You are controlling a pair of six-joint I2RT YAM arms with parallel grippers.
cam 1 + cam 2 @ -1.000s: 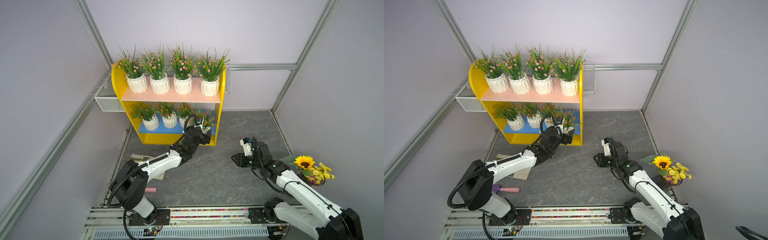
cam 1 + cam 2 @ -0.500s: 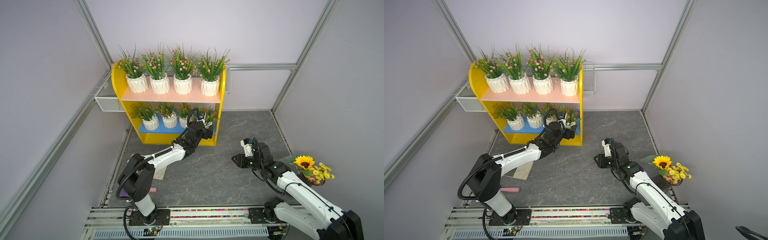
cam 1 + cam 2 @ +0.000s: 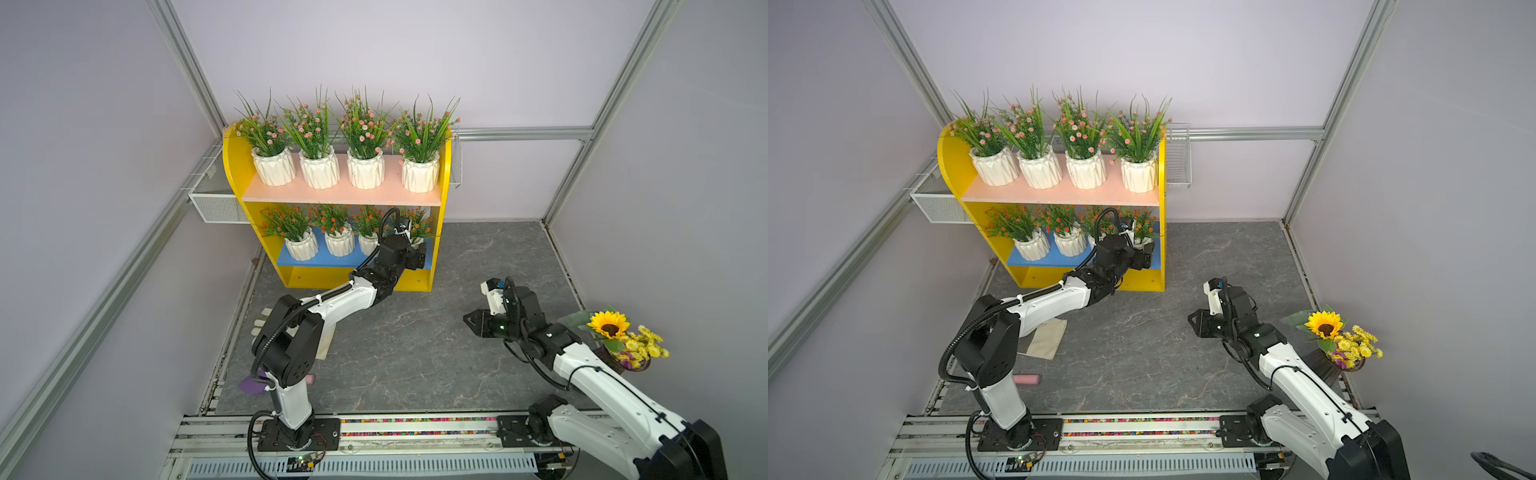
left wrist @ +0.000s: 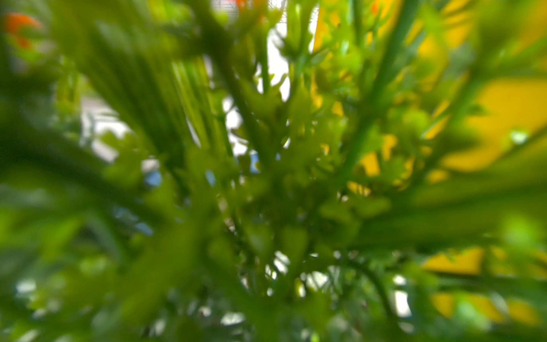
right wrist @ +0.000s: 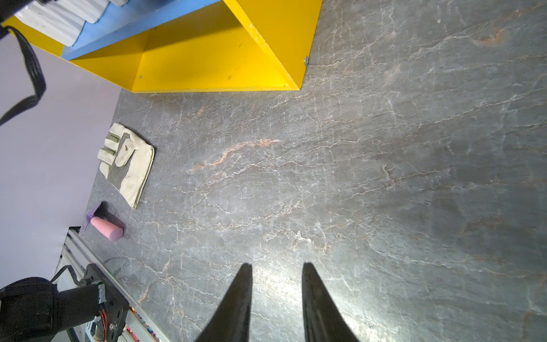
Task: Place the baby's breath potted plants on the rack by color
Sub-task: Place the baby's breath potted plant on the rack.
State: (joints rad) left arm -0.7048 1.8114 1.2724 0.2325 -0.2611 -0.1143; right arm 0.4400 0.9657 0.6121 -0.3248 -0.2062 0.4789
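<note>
Four pink-blossom pots [image 3: 319, 171] are standing on the upper board of the rack [image 3: 232, 166], four orange-blossom pots [image 3: 302, 247] below.
Left gripper [image 3: 417, 255] is sitting at the rightmost orange pot [image 3: 420, 225], and I cannot tell its grip; right gripper [image 5: 276, 266] is hanging slightly spread, empty.

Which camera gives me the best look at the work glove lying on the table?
The right wrist view: the work glove lies fully exposed, fingers and cuff clear. In both top views the left arm covers part of it. The left wrist view shows only blurred plant sprigs.

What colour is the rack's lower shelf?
The lower shelf is blue; a top view shows it best.
</note>
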